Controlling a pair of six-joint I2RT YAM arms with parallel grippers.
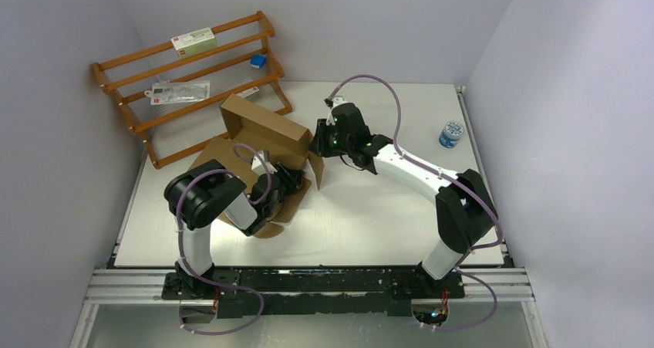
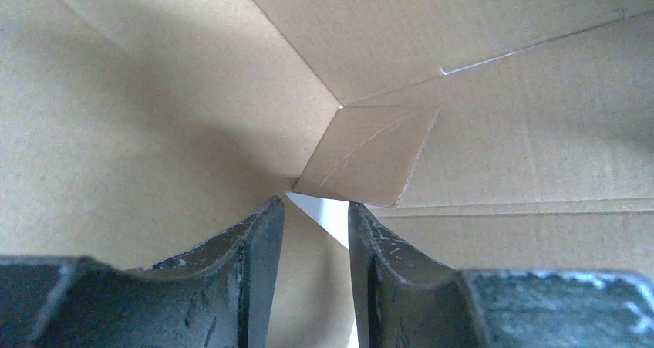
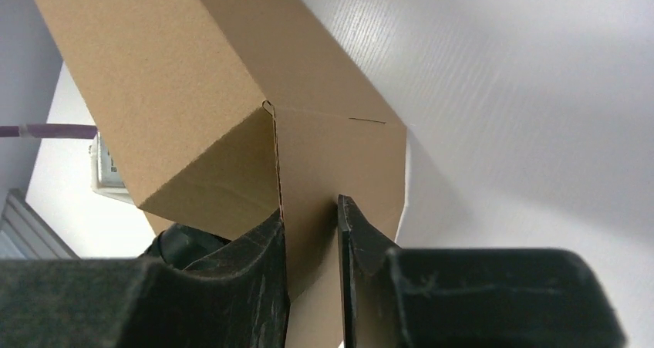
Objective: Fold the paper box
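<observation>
Found the paper box point(image 1: 262, 136) half-formed on the counter point(image 1: 370, 217), left of middle and just in front of a wooden rack point(image 1: 146, 52) — one long wall raised, the other panels splayed toward the left arm. Saw the left claw point(image 1: 295, 180) reaching into the box from the near side. In its wrist view, found the jaws point(image 2: 316, 209) standing apart with nothing pinched between them, brown panels of the box point(image 2: 154, 132) all round, a small corner flap point(image 2: 366, 159) tilted just ahead of the fingertips, and a white sliver of counter showing beneath it. Found the right claw point(image 1: 315, 143) at the box's right end, up against an end flap point(image 1: 317, 172). From its own wrist camera, noted the jaws point(image 3: 311, 209) narrowly apart at a folded corner of the box point(image 3: 154, 78), cardboard filling the gap — could not tell whether pinched or merely touched. Noted a blue-lidded jar point(image 1: 451, 133) well apart from the box, near the counter's right edge
</observation>
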